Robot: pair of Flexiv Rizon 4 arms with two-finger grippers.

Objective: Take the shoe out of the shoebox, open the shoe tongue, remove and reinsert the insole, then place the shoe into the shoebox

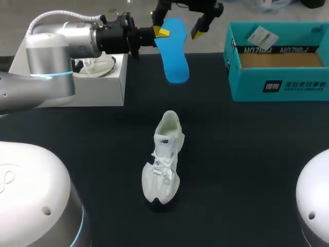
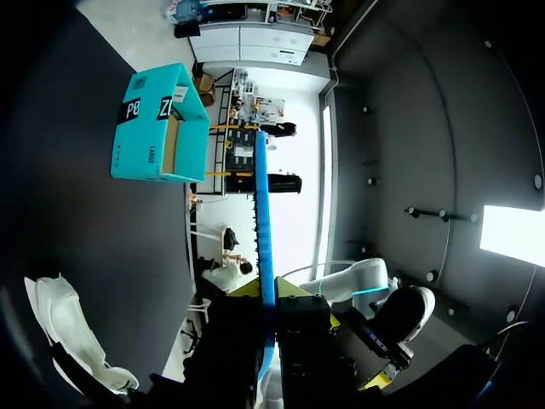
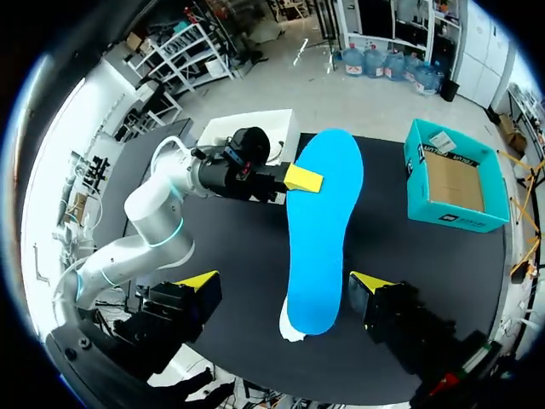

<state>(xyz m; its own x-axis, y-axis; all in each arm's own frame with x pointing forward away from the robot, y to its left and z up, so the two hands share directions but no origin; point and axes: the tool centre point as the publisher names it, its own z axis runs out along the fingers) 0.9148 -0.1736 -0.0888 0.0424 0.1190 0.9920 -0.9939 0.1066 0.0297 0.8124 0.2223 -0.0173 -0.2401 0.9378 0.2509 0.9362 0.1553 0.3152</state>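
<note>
The blue insole (image 1: 175, 54) hangs in the air over the table's far side. My left gripper (image 1: 157, 36) is shut on its upper edge, and in the left wrist view the insole (image 2: 262, 247) runs edge-on out of that gripper (image 2: 268, 341). My right gripper (image 1: 180, 31) is above it, open, one finger on each side, neither touching. From its wrist the insole (image 3: 324, 221) lies between the wide fingers of the right gripper (image 3: 285, 281), with the left gripper (image 3: 294, 179) pinching its side. The white shoe (image 1: 164, 159) stands on the table's middle. The teal shoebox (image 1: 277, 85) stands open at the far right.
A white box (image 1: 103, 85) holding something white stands at the far left, under my left arm. The shoebox (image 2: 153, 128) and shoe (image 2: 68, 328) also show in the left wrist view. The black table (image 1: 247, 154) spreads around the shoe.
</note>
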